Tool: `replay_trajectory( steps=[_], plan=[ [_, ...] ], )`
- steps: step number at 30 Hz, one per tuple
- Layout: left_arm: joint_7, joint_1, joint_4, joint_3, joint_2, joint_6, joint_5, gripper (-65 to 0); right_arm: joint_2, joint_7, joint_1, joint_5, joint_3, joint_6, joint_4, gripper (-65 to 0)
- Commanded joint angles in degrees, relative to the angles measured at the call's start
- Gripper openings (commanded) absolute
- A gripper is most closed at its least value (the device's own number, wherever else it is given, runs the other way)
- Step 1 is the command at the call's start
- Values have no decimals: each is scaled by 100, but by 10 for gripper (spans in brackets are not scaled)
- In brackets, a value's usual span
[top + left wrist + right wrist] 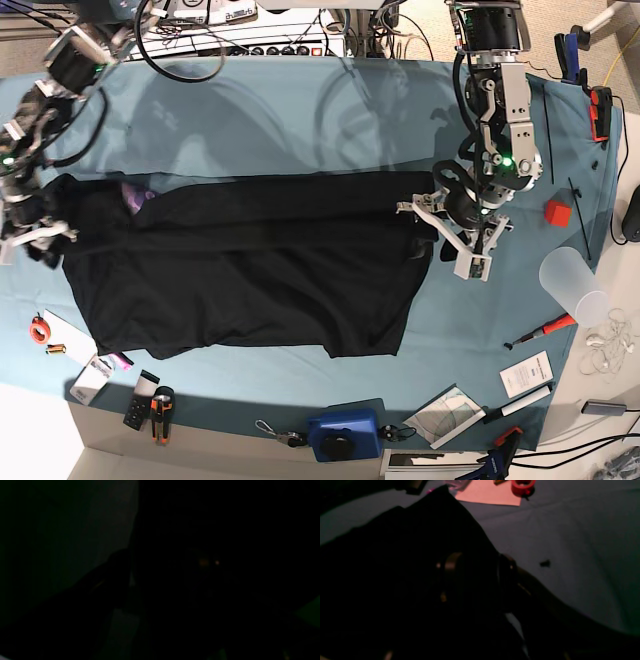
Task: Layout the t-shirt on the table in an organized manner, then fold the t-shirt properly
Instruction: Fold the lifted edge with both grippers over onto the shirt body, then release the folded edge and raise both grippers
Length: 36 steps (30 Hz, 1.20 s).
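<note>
The t-shirt lies spread black side up across the table, a scrap of purple print peeking out near its left end. The left gripper sits at the shirt's right edge and the right gripper at its left. The left wrist view is too dark to tell whether its fingers grip cloth. A red tape roll shows dimly.

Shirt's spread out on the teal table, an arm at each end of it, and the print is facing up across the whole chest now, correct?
Not quite. The base view shows the t-shirt spread on the table with the left gripper and right gripper at its ends, but it is almost entirely plain black; only a purple sliver shows near the right gripper's end.
</note>
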Motion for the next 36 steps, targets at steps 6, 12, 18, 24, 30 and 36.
replay_trajectory(
  steps=[6, 12, 18, 24, 30, 36],
  plan=[
    [715, -87, 577, -7, -17, -17, -173, -302, 350, -188, 157, 1318, 614, 87, 144, -416],
    [1303, 199, 1843, -17, -17, -66, -210, -322, 356, -1416, 133, 2660, 2011, 935, 444, -416],
    [1307, 1078, 2498, -55, -15, -83, -214, -322, 354, -1781, -549, 3357, 2918, 935, 527, -416],
    [1292, 1458, 2275, -52, -13, 264, -483, -310, 341, -2116, -1403, 3353, 2949, 935, 527, -417],
    [955, 1467, 1484, -55, -13, 264, -822, -310, 254, -2140, -1873, 3351, 2949, 935, 522, -417],
    [1099, 1480, 1329, -48, -11, 190, -960, -310, -33, -2120, -2022, 3353, 2553, 935, 514, -417]
  ],
)
